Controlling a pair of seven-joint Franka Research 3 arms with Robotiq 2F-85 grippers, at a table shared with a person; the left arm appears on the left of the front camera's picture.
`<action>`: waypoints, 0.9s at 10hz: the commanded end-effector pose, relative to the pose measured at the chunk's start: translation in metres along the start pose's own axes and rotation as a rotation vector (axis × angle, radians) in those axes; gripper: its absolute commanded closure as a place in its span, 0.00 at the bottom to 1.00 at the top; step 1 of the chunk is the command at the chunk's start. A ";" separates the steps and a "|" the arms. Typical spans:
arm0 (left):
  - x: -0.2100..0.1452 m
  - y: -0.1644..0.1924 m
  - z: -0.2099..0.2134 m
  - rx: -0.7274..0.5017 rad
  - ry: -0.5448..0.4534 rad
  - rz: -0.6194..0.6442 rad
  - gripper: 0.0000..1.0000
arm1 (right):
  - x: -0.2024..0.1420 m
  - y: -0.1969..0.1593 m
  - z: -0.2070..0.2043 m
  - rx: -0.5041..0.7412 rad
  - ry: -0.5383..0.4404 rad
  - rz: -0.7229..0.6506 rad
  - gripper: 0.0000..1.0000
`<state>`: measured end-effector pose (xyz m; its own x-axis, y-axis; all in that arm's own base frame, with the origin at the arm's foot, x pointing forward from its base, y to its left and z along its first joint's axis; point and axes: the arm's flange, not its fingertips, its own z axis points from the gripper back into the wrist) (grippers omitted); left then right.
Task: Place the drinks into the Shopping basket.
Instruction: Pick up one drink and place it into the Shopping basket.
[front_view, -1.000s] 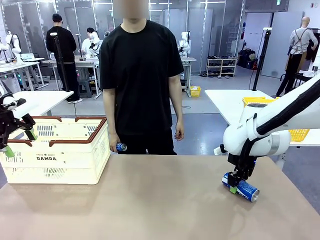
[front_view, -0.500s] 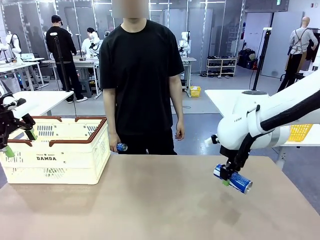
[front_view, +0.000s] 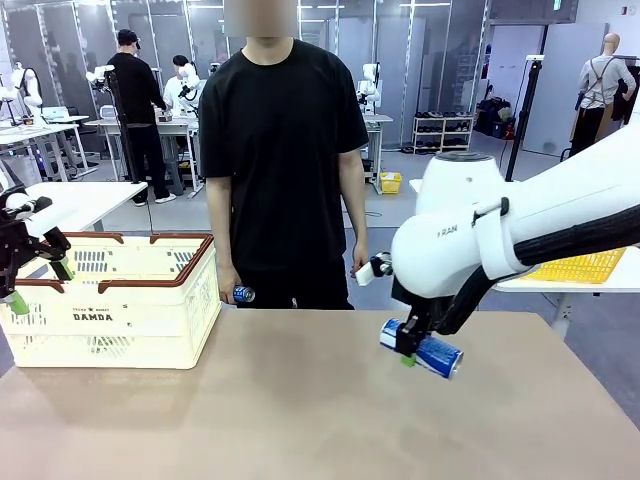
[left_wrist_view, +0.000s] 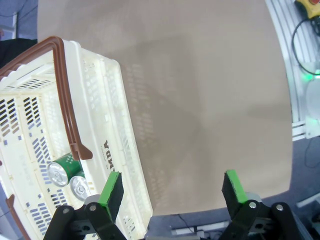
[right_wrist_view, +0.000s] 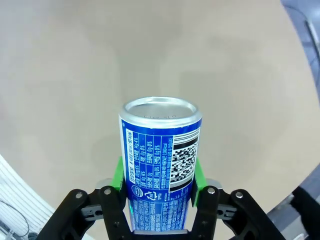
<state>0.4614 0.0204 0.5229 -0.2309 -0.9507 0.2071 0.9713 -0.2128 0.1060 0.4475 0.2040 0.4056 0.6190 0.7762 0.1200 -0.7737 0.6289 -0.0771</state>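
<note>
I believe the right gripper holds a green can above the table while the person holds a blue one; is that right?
No: the right wrist view shows the right gripper holding a blue can, not a green one. It is above the table, and the person's can is blue.

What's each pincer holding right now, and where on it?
Right pincer is shut on the blue can, with its pads on opposite sides of the can's body, nearer one end. Left pincer is open and holds nothing.
</note>
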 end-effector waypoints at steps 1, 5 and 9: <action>0.002 -0.002 -0.002 0.023 -0.009 0.018 0.00 | 0.021 0.018 -0.007 -0.011 -0.005 0.027 0.99; 0.002 -0.002 -0.002 0.023 -0.009 0.018 0.00 | 0.063 0.060 -0.039 -0.011 0.028 0.071 0.99; 0.002 -0.002 -0.002 0.023 -0.009 0.018 0.00 | 0.100 0.058 -0.073 0.003 0.005 -0.048 0.99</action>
<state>0.4614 0.0203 0.5228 -0.2310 -0.9507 0.2070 0.9713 -0.2128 0.1065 0.4613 0.3075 0.3435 0.6090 0.7871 0.0975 -0.7877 0.6147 -0.0424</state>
